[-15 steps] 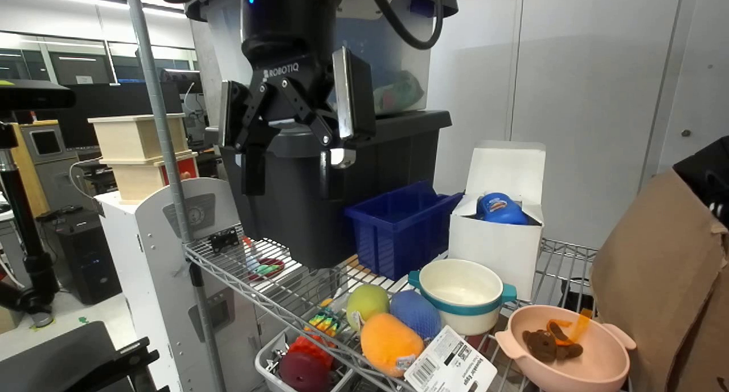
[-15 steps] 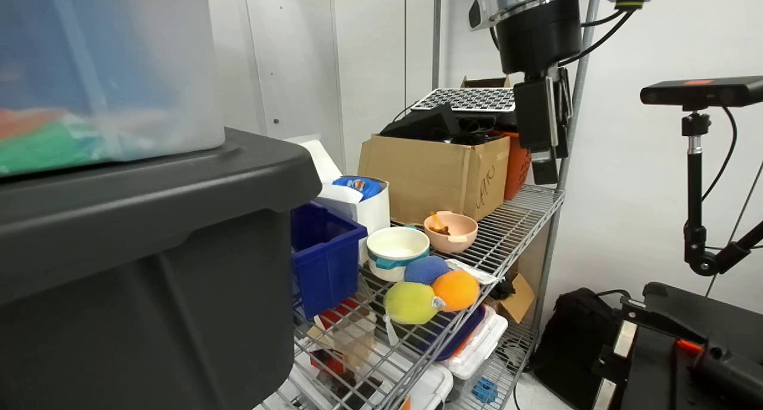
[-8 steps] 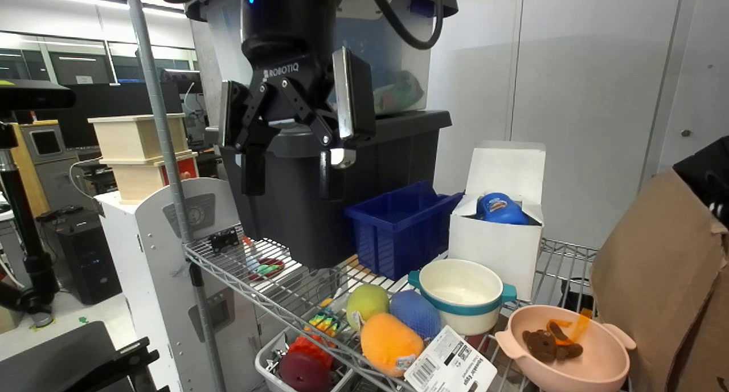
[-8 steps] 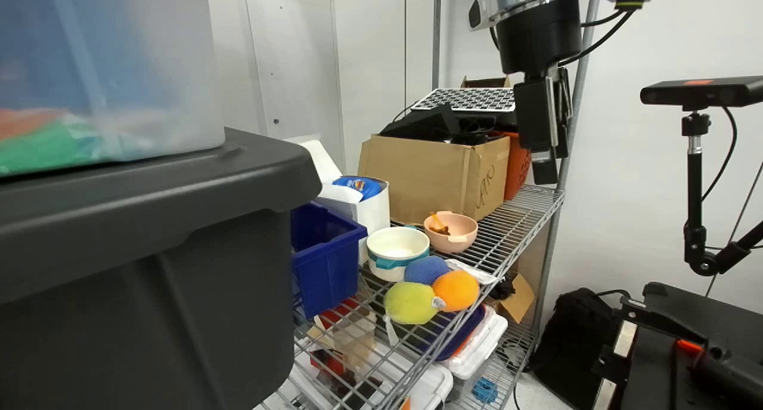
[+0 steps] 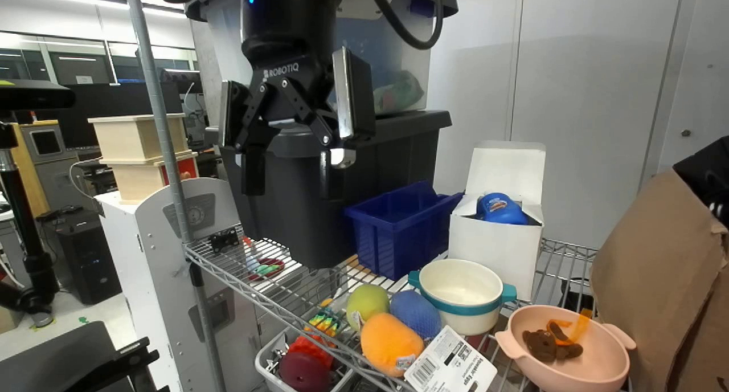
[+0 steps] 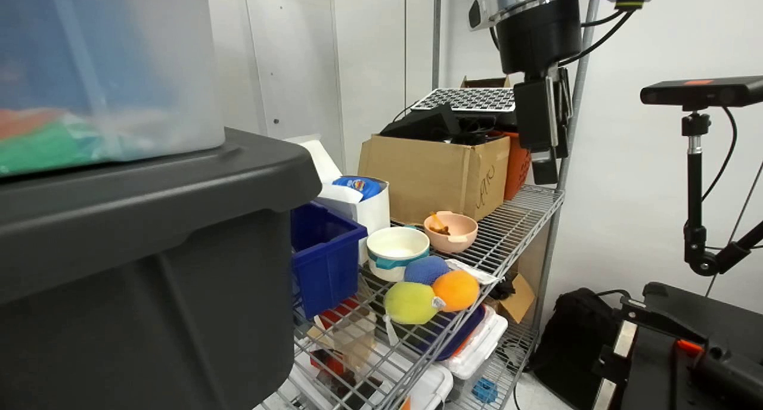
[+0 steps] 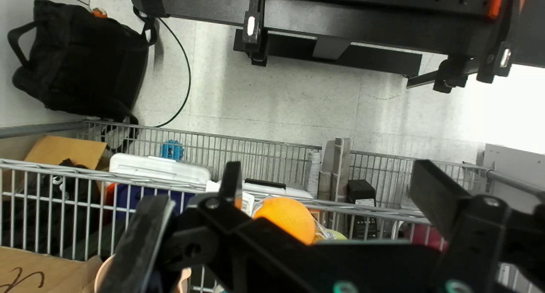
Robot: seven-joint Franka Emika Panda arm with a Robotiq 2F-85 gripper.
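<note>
gripper (image 5: 291,186) pointing straight down, jaws apart

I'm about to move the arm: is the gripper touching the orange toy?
Apart: both exterior views show a wide gap between the gripper and the orange toy, which lies well below it.

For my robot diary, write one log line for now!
gripper: open, empty; orange toy, green toy, blue toy: on shelf; brown toy: in bowl

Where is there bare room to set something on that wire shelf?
The wire shelf shows bare between the cardboard box, pink bowl and front rail; another gap lies between the dark tote, blue bin and green toy. It's crowded around the orange toy and blue toy, bunched beside the cream pot.
</note>
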